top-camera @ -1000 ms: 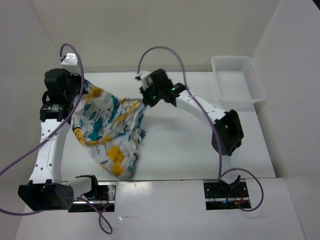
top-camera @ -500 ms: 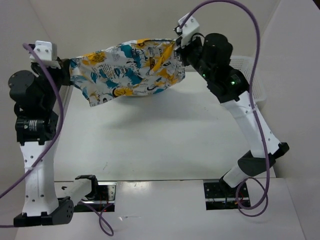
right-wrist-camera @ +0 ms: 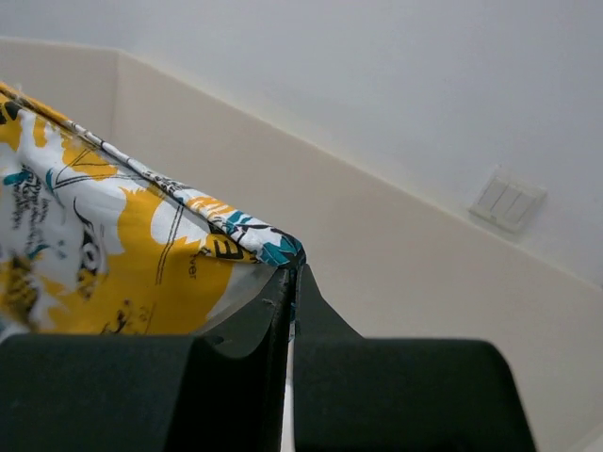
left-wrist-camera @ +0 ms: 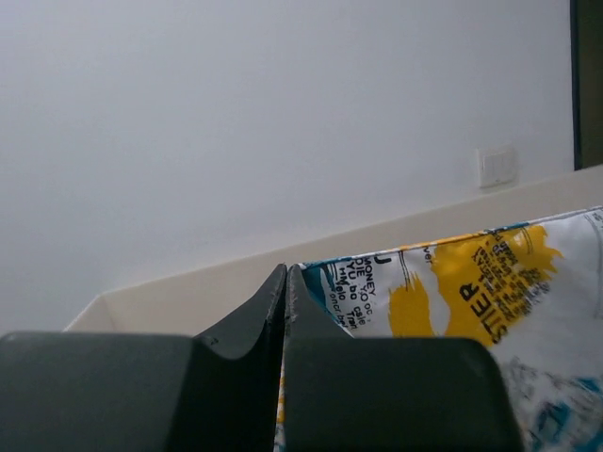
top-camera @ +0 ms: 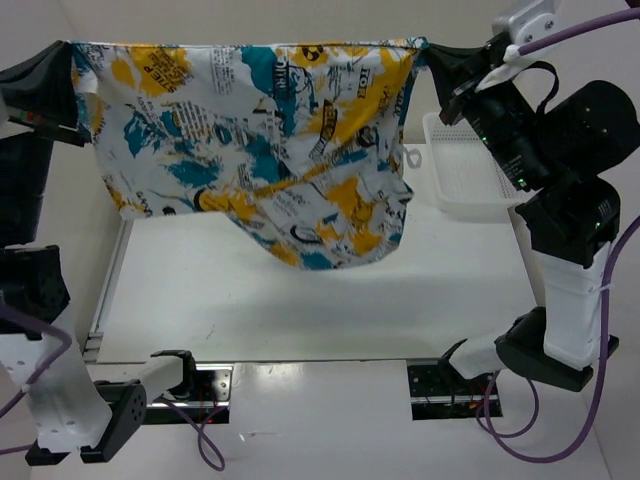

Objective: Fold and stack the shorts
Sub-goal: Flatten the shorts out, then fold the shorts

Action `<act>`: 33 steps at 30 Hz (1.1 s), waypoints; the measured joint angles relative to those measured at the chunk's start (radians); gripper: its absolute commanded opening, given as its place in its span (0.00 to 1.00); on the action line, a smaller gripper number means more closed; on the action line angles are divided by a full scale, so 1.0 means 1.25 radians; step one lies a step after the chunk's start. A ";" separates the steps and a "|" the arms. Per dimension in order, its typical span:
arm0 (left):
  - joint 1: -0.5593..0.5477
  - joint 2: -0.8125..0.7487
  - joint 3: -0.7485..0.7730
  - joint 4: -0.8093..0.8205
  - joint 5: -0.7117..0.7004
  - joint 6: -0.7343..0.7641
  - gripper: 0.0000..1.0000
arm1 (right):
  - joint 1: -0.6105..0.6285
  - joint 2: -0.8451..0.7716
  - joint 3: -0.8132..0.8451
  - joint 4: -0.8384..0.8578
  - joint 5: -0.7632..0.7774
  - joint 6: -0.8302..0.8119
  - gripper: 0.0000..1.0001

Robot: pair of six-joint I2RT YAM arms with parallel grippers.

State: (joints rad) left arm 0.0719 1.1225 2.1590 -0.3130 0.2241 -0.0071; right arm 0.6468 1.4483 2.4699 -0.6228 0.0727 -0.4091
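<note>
We had the soft white fabric shorts with the busy teal, yellow-orange and black tropical print (top-camera: 260, 150) strung out in the air between our two arms. The left gripper (top-camera: 72, 52) was pinched tight on one top corner, its fingers pressed together with only cloth between them. The right gripper (top-camera: 428, 50) was clamped the same way on the opposite top corner.

From each wrist camera we saw the top edge running straight away from the closed fingertips, pulled taut. Everything below that line hung loose under the grippers. It sagged into a curved belly over the white table (top-camera: 300, 300), with the lower part nearer the right gripper drooping lowest.

We judged this a light, limp piece with no stiffness at all, one that would take whatever shape gravity gave it. Thin cloth like that could creep out of a fingertip pinch, so we reckoned the seamed top corners were the right places to hold. The print showed blotches of yellow-orange and teal with black lettering and line work on white. The white perforated plastic basket (top-camera: 470, 185) sat below and beyond the right gripper.
</note>
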 measured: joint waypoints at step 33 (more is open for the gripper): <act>-0.126 0.688 -0.115 -0.033 0.039 0.002 0.00 | -0.314 0.587 -0.280 0.073 -0.004 0.098 0.00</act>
State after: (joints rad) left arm -0.0853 1.9831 2.0151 -0.3546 0.2729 -0.0044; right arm 0.2543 2.1826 2.1197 -0.5320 0.0681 -0.2871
